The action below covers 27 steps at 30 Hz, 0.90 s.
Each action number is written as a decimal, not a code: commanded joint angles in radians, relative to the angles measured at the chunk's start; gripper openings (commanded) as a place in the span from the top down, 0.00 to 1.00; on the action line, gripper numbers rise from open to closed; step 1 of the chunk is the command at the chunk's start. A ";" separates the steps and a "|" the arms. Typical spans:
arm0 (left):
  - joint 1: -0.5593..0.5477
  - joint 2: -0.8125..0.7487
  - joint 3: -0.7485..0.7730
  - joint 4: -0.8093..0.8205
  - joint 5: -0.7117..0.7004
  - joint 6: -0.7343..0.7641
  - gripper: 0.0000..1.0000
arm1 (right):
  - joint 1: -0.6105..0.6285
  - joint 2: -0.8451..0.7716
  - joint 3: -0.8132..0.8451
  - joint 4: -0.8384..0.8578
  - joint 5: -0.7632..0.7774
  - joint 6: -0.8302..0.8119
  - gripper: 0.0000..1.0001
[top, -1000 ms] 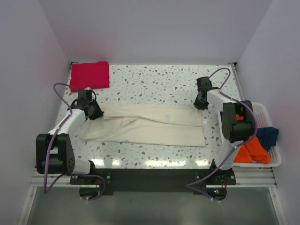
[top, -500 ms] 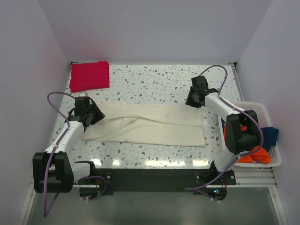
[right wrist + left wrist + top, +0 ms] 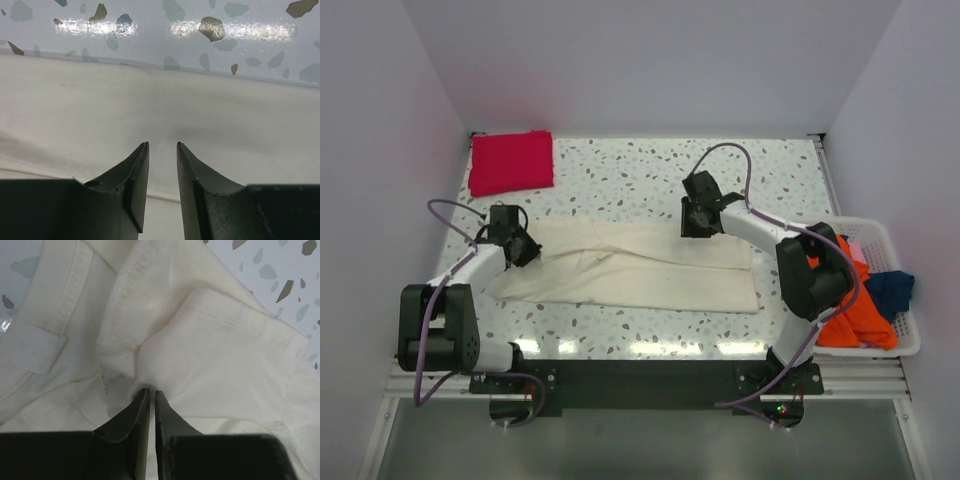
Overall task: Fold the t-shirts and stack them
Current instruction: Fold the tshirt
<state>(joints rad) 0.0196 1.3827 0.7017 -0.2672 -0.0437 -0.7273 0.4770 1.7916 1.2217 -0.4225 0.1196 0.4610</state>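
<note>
a pale terrazzo table (image 3: 640, 180), flecked with grey, brown and blue chips, is enclosed on three sides by plain white walls (image 3: 650, 70). a white plastic basket (image 3: 910, 345) is placed at its right edge, and a black plate (image 3: 640, 372) is fixed along the near edge.

No writing, label, brand mark or number can be read in any view (the cream t-shirt (image 3: 640, 270), the red t-shirt (image 3: 511, 161), the white basket (image 3: 910, 345) and the speckled worktop (image 3: 640, 180) all show plain, unmarked surfaces).
</note>
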 commanded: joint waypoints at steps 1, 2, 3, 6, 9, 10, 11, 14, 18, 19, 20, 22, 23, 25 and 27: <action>0.002 0.012 -0.053 0.045 -0.050 -0.049 0.87 | -0.005 -0.001 -0.001 -0.012 0.069 -0.025 0.67; 0.003 0.022 -0.062 0.052 -0.051 -0.066 0.88 | -0.005 0.002 -0.005 -0.018 0.081 -0.022 0.67; 0.003 0.030 -0.067 0.056 -0.050 -0.070 0.88 | -0.005 0.006 -0.007 -0.033 0.092 -0.022 0.68; 0.003 0.070 -0.057 0.068 -0.054 -0.084 0.90 | -0.005 0.005 -0.021 -0.042 0.121 -0.012 0.68; 0.000 0.117 -0.031 0.075 -0.067 -0.090 0.92 | -0.006 0.009 -0.037 -0.047 0.129 0.001 0.68; -0.001 0.128 -0.015 0.075 -0.088 -0.090 0.92 | -0.005 0.015 -0.050 -0.048 0.129 0.004 0.68; -0.006 0.140 -0.005 0.079 -0.106 -0.090 0.93 | -0.005 0.017 -0.057 -0.048 0.127 0.010 0.68; -0.044 0.215 0.045 0.066 -0.162 -0.086 0.94 | -0.005 0.020 -0.091 -0.044 0.118 0.036 0.68; -0.127 0.318 0.152 0.028 -0.229 -0.083 0.95 | -0.005 -0.027 -0.174 -0.007 0.074 0.080 0.68; -0.138 0.343 0.207 0.020 -0.243 -0.078 0.95 | -0.005 -0.049 -0.227 0.005 0.059 0.094 0.68; -0.161 0.392 0.238 0.001 -0.249 -0.070 0.95 | -0.003 -0.084 -0.257 0.020 0.043 0.122 0.68; -0.184 0.441 0.325 -0.012 -0.258 -0.055 0.96 | 0.002 -0.130 -0.347 0.063 -0.001 0.152 0.68; -0.199 0.491 0.356 -0.033 -0.262 -0.046 0.96 | 0.014 -0.176 -0.375 0.076 -0.012 0.181 0.68; -0.208 0.541 0.437 -0.049 -0.262 -0.038 0.96 | 0.028 -0.218 -0.450 0.108 -0.041 0.214 0.68; -0.216 0.604 0.487 -0.058 -0.255 -0.020 0.96 | 0.061 -0.280 -0.491 0.139 -0.063 0.261 0.68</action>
<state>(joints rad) -0.1791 1.8824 1.1397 -0.2462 -0.3012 -0.7788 0.4946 1.5593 0.8097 -0.3000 0.1410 0.6216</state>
